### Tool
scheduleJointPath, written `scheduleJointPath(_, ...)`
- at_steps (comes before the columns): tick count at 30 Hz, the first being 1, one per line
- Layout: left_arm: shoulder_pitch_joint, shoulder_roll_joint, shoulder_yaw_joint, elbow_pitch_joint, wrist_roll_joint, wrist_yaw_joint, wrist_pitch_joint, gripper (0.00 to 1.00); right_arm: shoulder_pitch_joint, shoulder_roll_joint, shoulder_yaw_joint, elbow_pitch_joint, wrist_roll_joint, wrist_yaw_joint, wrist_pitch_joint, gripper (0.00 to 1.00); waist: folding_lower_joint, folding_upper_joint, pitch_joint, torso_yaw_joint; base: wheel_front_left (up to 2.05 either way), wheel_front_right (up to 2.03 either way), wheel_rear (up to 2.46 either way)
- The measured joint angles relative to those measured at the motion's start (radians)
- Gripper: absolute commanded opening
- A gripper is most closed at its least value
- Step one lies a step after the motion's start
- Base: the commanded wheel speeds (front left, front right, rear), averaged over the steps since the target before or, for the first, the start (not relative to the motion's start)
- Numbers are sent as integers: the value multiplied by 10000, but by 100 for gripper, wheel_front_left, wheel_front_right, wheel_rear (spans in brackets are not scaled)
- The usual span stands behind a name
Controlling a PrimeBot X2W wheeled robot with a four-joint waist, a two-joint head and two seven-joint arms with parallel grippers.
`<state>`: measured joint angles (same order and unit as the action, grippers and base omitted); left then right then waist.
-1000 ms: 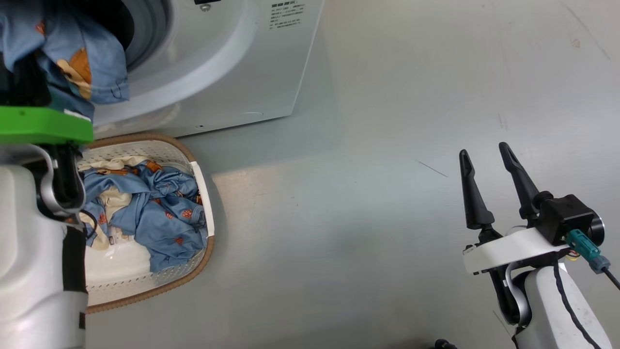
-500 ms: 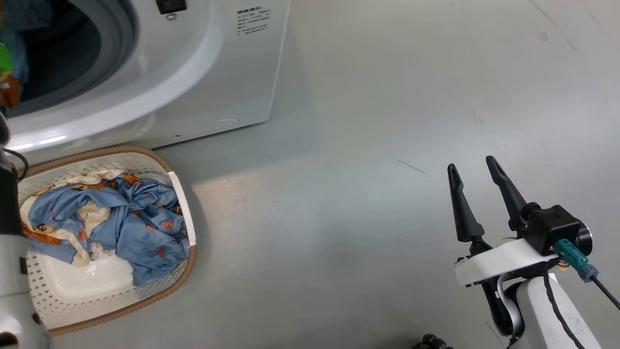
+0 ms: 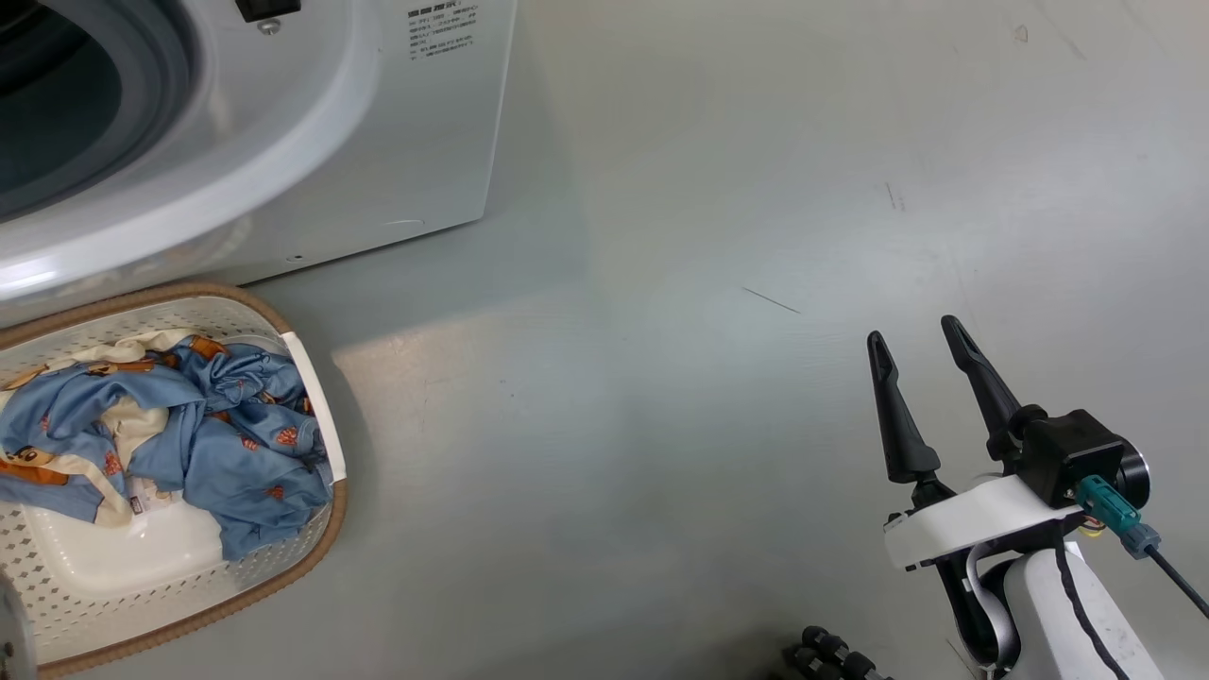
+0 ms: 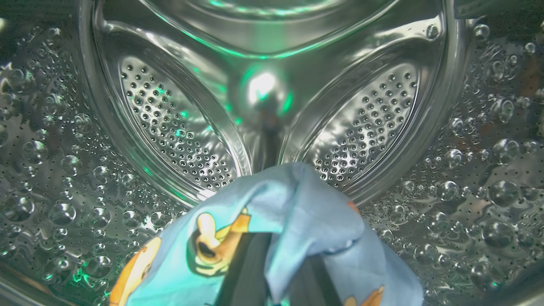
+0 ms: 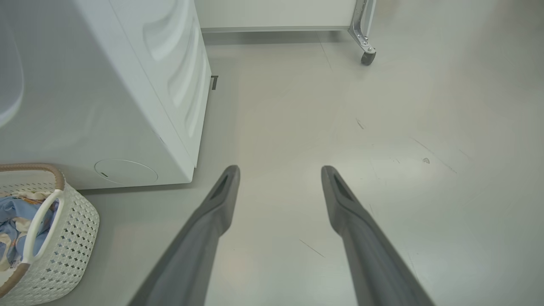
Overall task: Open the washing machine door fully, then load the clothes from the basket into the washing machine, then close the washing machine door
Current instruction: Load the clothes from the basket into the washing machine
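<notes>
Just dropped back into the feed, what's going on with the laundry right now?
The left tool is inside the washing machine's steel drum, shut on a light blue garment that drapes over its fingers. More clothes lie in the basket, which sits on the floor in front of the washing machine. The right tool hangs open and empty above the floor, off to the right. Loading is under way, not finished.

Head view: high, steeply down on floor, washing machine, basket. Left wrist view: close inside drum, facing rear wall. Right wrist view: low over floor; shares washing machine, basket with head view.
</notes>
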<state>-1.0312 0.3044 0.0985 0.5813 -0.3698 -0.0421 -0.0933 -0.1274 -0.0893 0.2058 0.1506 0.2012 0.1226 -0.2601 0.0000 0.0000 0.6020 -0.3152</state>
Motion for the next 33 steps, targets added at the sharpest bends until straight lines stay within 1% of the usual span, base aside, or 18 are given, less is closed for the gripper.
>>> scheduleJointPath(3, -357, 50, -13, 251, 0, 0, 61, 0, 71, -4, 0, -12, 2, 0, 0, 100, 0, 0, 129, -73, 0, 0, 0)
scheduleJointPath(10, -1041, 579, -136, 600, 393, -6, -27, 0, 126, -21, 107, -115, 27, 0, 0, 100, 0, 0, 473, -196, 0, 0, 0)
scheduleJointPath(11, -1041, 579, -136, 600, 393, -6, -27, 0, 126, -21, 107, -115, 27, 0, 0, 100, 0, 0, 473, -196, 0, 0, 0)
scheduleJointPath(15, -1415, 838, -146, 633, 456, -17, -462, 0, 121, -21, 205, -144, 27, 0, 0, 100, 0, 0, 640, -288, 0, 0, 0)
scheduleJointPath(20, -1778, 905, -151, 708, 579, -31, -1093, 0, 120, -17, 194, -167, 31, 0, 0, 100, 0, 0, 834, -407, 0, 0, 0)
scheduleJointPath(22, -1875, 947, -153, 780, 679, -117, -1294, 0, 119, -13, 203, -174, 31, 0, 0, 100, 0, 0, 907, -449, 0, 0, 0)
scheduleJointPath(30, -1961, 1208, -481, 1716, 1103, -117, -1335, 0, 115, 21, 228, -167, 42, 0, 0, 100, 0, 0, 1011, -581, 0, 0, 0)
scheduleJointPath(32, -1963, 1310, -642, 2017, 1312, -115, -1279, 7, 115, 27, 228, -153, 59, 0, 0, 100, 0, 0, 990, -593, 0, 0, 0)
scheduleJointPath(33, -1962, 1352, -698, 2144, 1440, -109, -1277, 13, 115, 27, 226, -142, 79, 0, 0, 100, 0, 0, 977, -596, 0, 0, 0)
